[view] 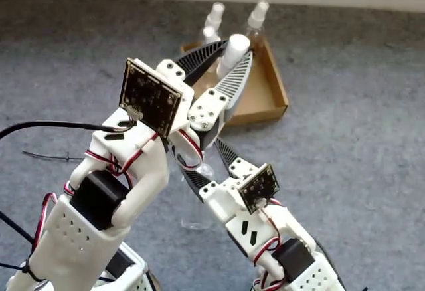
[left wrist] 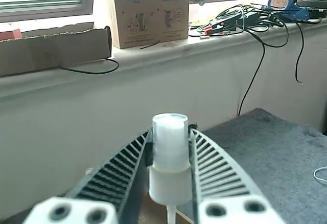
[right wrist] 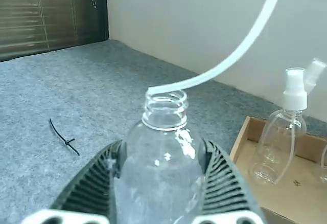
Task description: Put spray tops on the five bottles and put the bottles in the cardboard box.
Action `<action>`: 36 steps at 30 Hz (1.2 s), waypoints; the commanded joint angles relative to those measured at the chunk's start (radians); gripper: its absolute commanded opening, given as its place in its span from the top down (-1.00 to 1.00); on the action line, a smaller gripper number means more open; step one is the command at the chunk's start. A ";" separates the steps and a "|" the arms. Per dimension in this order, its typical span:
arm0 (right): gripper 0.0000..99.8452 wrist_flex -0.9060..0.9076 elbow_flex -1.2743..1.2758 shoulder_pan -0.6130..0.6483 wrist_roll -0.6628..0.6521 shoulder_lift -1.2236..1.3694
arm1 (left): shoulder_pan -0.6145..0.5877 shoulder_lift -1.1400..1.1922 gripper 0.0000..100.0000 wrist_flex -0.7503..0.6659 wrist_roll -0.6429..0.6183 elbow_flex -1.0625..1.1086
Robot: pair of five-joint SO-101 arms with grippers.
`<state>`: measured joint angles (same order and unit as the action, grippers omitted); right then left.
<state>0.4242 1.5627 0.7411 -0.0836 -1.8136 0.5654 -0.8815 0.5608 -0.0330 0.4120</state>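
Cable tie [view: 46, 156], black, lies on the grey carpet [view: 345, 191] at far left. Further right, the left gripper [view: 231, 53] is raised, fingers closed around a white spray top [left wrist: 169, 157]. Its dip tube [right wrist: 230, 55] curves down to the open mouth of a clear bottle [right wrist: 161, 178]; whether the tip is inside is hard to tell. The right gripper [right wrist: 163, 147] clamps that bottle at its shoulders, the base cut off. Rightward, capped bottles [view: 257, 13] stand in the cardboard box [view: 275, 88], the rightmost cut off by the picture's edge.
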 commanded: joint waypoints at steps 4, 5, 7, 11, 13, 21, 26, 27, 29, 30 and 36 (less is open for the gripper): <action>0.99 0.002 -0.013 0.001 0.012 -0.008 | 0.005 -0.010 0.99 -0.025 0.006 -0.053; 0.99 0.002 -0.013 0.001 0.012 -0.008 | 0.007 -0.010 0.99 -0.026 0.006 -0.053; 0.99 0.002 -0.013 0.001 0.012 -0.007 | 0.028 0.005 0.99 -0.026 0.009 -0.056; 0.99 0.002 -0.013 0.001 0.012 -0.008 | 0.054 0.077 0.99 -0.021 0.009 -0.094; 0.99 0.002 -0.013 0.001 0.012 -0.008 | 0.056 0.107 0.99 -0.020 0.009 -0.113; 0.99 0.002 -0.013 -0.004 0.012 -0.010 | 0.050 0.105 0.99 0.044 0.011 -0.120; 0.99 0.002 -0.012 -0.004 0.014 -0.010 | -0.021 0.007 0.99 0.178 0.011 -0.110; 0.99 0.002 -0.012 -0.004 0.014 -0.010 | -0.035 -0.016 0.99 0.219 0.011 -0.110; 0.99 0.002 -0.012 -0.004 0.014 -0.010 | -0.053 -0.056 0.99 0.313 0.011 -0.110; 0.99 0.002 -0.012 -0.004 0.014 -0.010 | -0.064 -0.070 0.99 0.358 0.011 -0.108; 0.99 0.002 -0.012 -0.004 0.014 -0.010 | -0.096 -0.171 0.99 0.423 0.011 0.022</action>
<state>0.4242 1.5627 0.7411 -0.0806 -1.8136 0.4964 -0.9843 0.9705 -0.0299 0.3798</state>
